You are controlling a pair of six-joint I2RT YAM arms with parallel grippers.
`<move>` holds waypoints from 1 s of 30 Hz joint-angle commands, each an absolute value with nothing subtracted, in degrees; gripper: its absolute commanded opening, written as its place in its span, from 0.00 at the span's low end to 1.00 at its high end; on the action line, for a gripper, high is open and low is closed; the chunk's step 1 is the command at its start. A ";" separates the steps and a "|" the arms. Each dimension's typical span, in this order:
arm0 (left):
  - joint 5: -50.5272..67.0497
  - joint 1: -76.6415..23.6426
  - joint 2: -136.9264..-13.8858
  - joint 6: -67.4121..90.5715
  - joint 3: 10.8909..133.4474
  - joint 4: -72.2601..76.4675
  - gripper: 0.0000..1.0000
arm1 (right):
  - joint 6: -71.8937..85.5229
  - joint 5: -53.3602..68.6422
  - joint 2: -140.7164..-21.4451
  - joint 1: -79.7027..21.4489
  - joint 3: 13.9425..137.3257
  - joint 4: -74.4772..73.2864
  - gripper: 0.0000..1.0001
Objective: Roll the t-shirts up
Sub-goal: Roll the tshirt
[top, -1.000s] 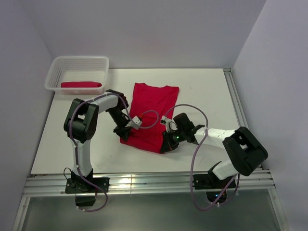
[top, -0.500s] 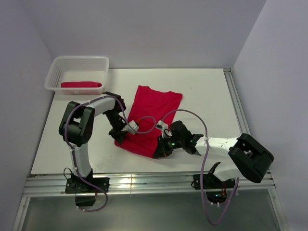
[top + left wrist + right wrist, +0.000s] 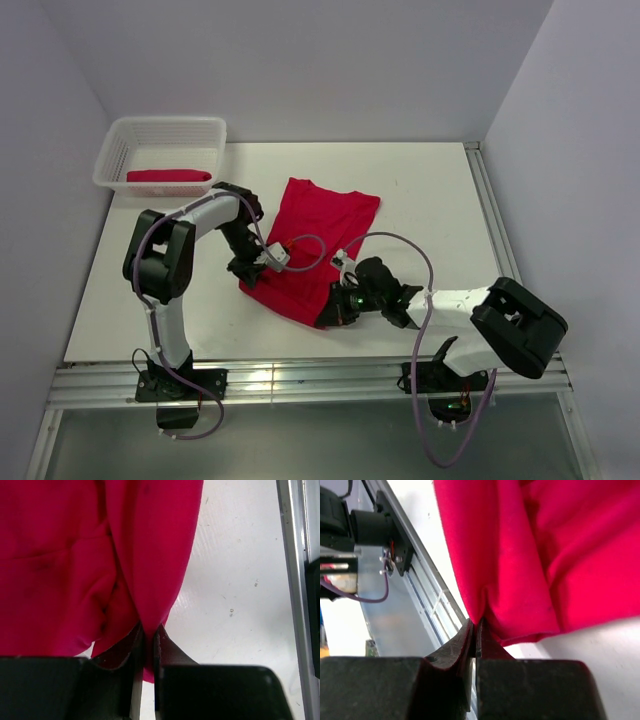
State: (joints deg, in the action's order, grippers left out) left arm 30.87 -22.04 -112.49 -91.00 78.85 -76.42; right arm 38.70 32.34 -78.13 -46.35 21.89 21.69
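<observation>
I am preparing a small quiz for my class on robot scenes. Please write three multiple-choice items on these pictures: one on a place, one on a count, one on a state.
1. Where does the rolled t-shirt lie?
A. on the metal rail
B. inside the white basket
C. under the right arm

2. How many red t-shirts show in the top view?
A. two
B. one
C. three

3. What is the left gripper doing?
A. standing wide open
B. shut on nothing
C. shut on an edge of the flat t-shirt

1 B: the red roll sits within the basket's lattice walls.
2 A: one in the basket, one spread on the table.
3 C: the left wrist view shows red cloth pinched between its jaws.
</observation>
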 commanded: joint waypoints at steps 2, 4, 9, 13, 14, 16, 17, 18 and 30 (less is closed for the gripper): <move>28.57 -21.53 -113.82 -92.11 81.74 -78.84 0.00 | 42.80 29.01 -74.10 -45.70 19.42 25.93 0.00; 28.30 -21.53 -114.17 -92.11 81.83 -78.84 0.00 | 43.16 28.13 -72.87 -45.18 19.77 23.83 0.00; 28.12 -21.53 -113.64 -92.11 81.65 -78.84 0.00 | 44.46 27.42 -70.67 -45.00 20.13 23.89 0.00; 29.09 -21.53 -113.20 -92.11 82.44 -78.84 0.00 | 48.60 26.90 -70.66 -45.00 20.74 23.30 0.00; 29.35 -21.53 -113.38 -92.11 82.88 -78.84 0.00 | 49.13 25.85 -70.84 -44.91 21.00 22.77 0.00; 29.88 -21.53 -113.73 -92.02 83.93 -78.84 0.00 | 49.83 25.23 -71.19 -45.00 20.92 22.41 0.00; 29.97 -21.53 -113.90 -91.93 84.28 -78.84 0.00 | 50.18 24.96 -71.37 -44.91 20.74 22.59 0.00; 29.97 -21.53 -114.08 -91.85 84.55 -78.84 0.00 | 50.36 24.70 -71.63 -44.91 20.74 22.67 0.00; 30.50 -21.62 -117.15 -91.06 86.92 -78.84 0.00 | 50.45 21.19 -71.98 -39.55 18.90 20.22 0.00</move>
State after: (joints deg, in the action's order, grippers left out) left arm 31.11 -22.04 -115.90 -90.74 84.82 -76.86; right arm 51.68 23.44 -72.20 -40.38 18.65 22.44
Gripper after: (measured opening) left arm 0.142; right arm 0.025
